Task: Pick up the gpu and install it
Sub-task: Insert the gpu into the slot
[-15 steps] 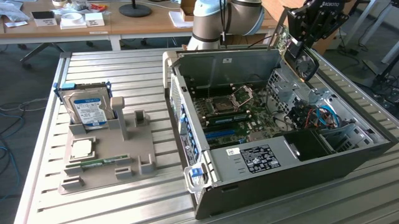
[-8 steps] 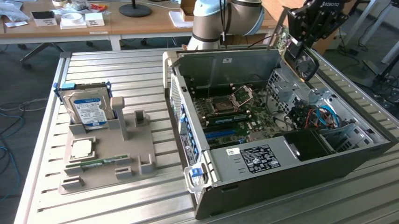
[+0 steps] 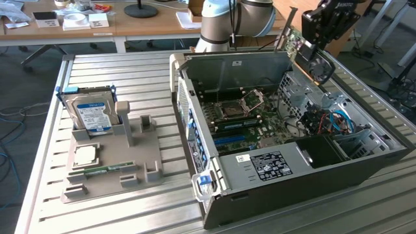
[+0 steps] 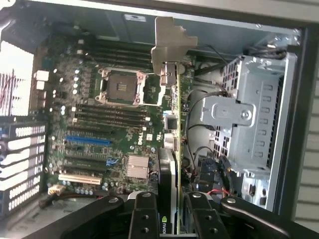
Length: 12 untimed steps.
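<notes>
Got the gpu (image 4: pixel 172 149) picked up already, pinched edge-on in the gripper (image 4: pixel 172 214), jaws mostly closed on it, hanging over the motherboard (image 4: pixel 109 124) inside the open pc case (image 3: pixel 293 180). Not slotted in yet. Sitting on a slatted metal table (image 3: pixel 130 214), with a hard drive (image 3: pixel 94 114) on a grey tray (image 3: pixel 140 146) alongside and a wooden desk (image 3: pixel 130 24) behind.

gpu (image 4: pixel 169 169) green board, black face, pale bracket — hard drive (image 3: pixel 93 116) label blue-white — tool (image 4: pixel 172 213) black.

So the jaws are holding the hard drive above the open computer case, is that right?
Not quite: the jaws hold the gpu above the open computer case, as the wrist view shows. The hard drive stands in the grey holder.
</notes>
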Tool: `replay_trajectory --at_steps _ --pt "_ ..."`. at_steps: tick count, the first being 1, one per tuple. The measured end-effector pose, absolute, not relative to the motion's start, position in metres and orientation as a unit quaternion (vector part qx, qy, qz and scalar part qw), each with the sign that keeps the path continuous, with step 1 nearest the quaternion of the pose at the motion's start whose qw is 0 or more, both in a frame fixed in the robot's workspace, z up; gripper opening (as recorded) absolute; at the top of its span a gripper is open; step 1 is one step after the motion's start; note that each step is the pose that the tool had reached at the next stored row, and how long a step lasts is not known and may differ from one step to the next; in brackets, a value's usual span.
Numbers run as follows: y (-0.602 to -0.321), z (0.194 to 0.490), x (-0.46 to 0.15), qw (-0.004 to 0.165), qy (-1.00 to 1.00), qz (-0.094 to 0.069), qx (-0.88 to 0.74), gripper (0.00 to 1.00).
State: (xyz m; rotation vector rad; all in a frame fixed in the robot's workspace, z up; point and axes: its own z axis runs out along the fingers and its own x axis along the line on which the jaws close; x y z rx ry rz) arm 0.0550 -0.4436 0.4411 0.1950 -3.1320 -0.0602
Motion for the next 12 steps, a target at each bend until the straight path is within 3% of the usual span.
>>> replay_trajectory --at_steps 12 --pt "-0.4436 0.4401 0.055 0.004 -0.985 -0.019 0.171 0.27"
